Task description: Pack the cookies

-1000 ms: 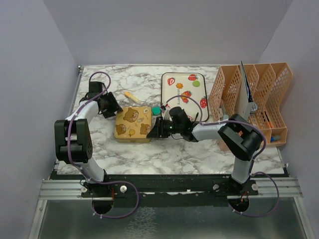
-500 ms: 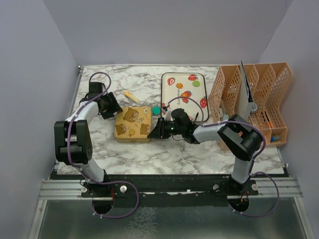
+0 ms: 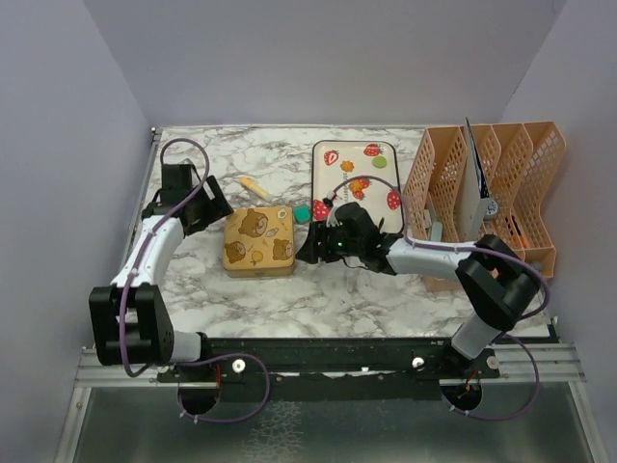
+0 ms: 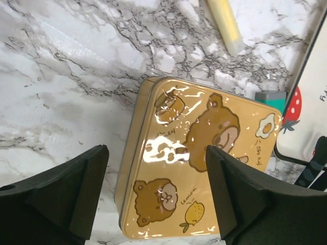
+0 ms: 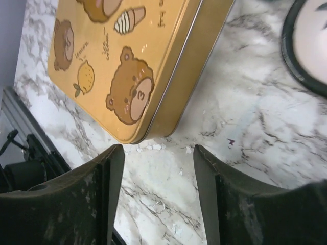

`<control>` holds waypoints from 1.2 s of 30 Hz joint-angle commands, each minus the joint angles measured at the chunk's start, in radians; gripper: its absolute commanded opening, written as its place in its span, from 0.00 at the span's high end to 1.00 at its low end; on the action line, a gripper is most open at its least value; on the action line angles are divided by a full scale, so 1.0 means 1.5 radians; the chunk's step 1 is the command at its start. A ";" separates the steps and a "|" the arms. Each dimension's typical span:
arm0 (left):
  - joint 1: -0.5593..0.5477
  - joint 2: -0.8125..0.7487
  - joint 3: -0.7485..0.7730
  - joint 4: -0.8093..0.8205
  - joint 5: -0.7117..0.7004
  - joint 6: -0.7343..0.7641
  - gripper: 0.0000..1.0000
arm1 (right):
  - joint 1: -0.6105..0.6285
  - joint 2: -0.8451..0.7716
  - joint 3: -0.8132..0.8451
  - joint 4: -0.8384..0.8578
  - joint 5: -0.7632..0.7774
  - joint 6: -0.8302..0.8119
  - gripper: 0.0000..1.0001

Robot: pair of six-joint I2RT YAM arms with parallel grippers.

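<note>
An orange cookie (image 3: 348, 166) and a green cookie (image 3: 380, 162) lie on the white strawberry tray (image 3: 333, 183). A teal-green piece (image 3: 303, 213) lies between the tray and the closed yellow bear tin (image 3: 257, 241); it also shows in the left wrist view (image 4: 270, 96). My left gripper (image 3: 212, 206) is open and empty, just left of and above the tin (image 4: 199, 153), with its fingers (image 4: 66, 199) spread at the tin's far left corner. My right gripper (image 3: 307, 249) is open and empty, low over the marble beside the tin's right corner (image 5: 122, 56).
A yellow stick (image 3: 251, 185) lies on the marble behind the tin, also in the left wrist view (image 4: 225, 25). Orange file racks (image 3: 482, 193) stand at the right edge. The tray's dark rim (image 5: 301, 66) is close to my right gripper.
Both arms changed posture: the left elbow swung down and left, the right elbow moved right. The right gripper drew slightly back from the tin. The tin has not moved.
</note>
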 commanded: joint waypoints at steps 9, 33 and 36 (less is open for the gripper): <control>-0.189 -0.254 -0.047 -0.011 -0.205 0.056 0.04 | -0.001 -0.234 0.052 -0.239 0.371 -0.143 0.06; -0.251 -0.788 -0.122 0.036 -0.503 0.110 0.01 | -0.001 -0.789 0.007 -0.404 0.668 -0.325 0.00; -0.251 -0.836 -0.156 0.065 -0.527 0.111 0.01 | -0.001 -0.844 -0.005 -0.411 0.699 -0.342 0.00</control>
